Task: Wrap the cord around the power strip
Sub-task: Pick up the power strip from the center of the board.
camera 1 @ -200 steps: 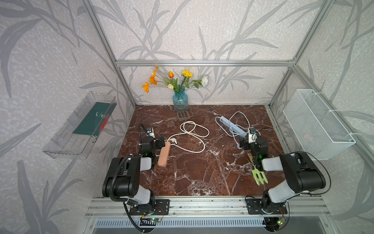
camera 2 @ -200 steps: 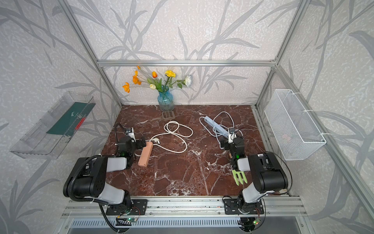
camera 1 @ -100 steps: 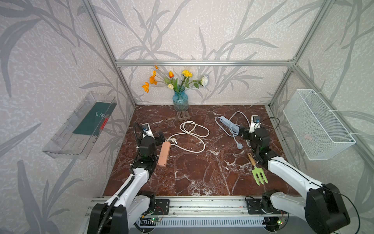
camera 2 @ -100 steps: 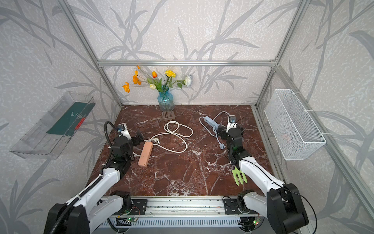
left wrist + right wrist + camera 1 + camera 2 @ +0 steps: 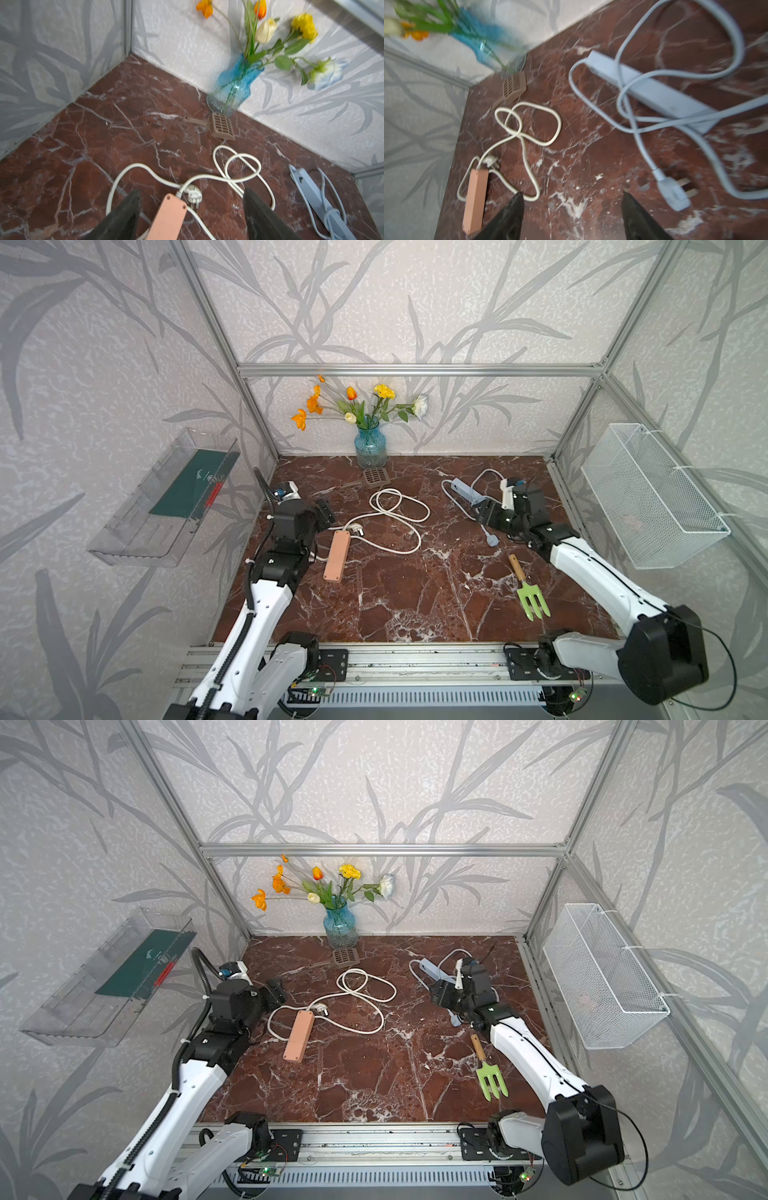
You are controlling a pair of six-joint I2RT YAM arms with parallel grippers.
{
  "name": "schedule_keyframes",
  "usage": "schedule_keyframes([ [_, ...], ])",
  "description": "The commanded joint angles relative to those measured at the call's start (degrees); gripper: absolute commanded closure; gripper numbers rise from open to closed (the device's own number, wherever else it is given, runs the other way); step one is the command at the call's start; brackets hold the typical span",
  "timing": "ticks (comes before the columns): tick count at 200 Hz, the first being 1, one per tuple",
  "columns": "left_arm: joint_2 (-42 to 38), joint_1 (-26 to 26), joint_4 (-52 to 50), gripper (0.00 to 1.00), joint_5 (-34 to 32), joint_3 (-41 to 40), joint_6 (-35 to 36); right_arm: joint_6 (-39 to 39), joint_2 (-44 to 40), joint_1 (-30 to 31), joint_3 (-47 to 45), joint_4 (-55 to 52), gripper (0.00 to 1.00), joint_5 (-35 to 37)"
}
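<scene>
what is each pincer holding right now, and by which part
Nothing. The left pincer and right pincer are both open and empty; the pink strip lies near the left one, untouched.

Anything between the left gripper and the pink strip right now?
Nothing visible blocks it. The left gripper, open, hangs near the cord end of the pink strip. Only the strip's own white cord loops beside it, and the plug lies by that end.
</scene>
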Motion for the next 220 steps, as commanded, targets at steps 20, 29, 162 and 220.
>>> schedule_keyframes([
  [20,9.63,-3.54,-20.55,0.12,2.1,6.19,-0.57,-0.57,9.66,15.78,9.75,-12.92,0.25,2.7],
  [29,11.63,-4.93,-24.01,0.09,-0.1,6.89,-0.16,-0.42,12.45,17.38,11.51,-12.65,0.25,2.31],
  [162,42.19,-8.12,-22.82,0.22,-5.29,6.66,0.35,-0.31,21.9,18.58,13.67,-2.84,0.25,-6.99],
  [220,47.15,-7.8,-19.35,0.53,-0.13,8.41,3.37,-0.18,21.88,18.49,12.97,-1.23,0.25,-8.32],
])
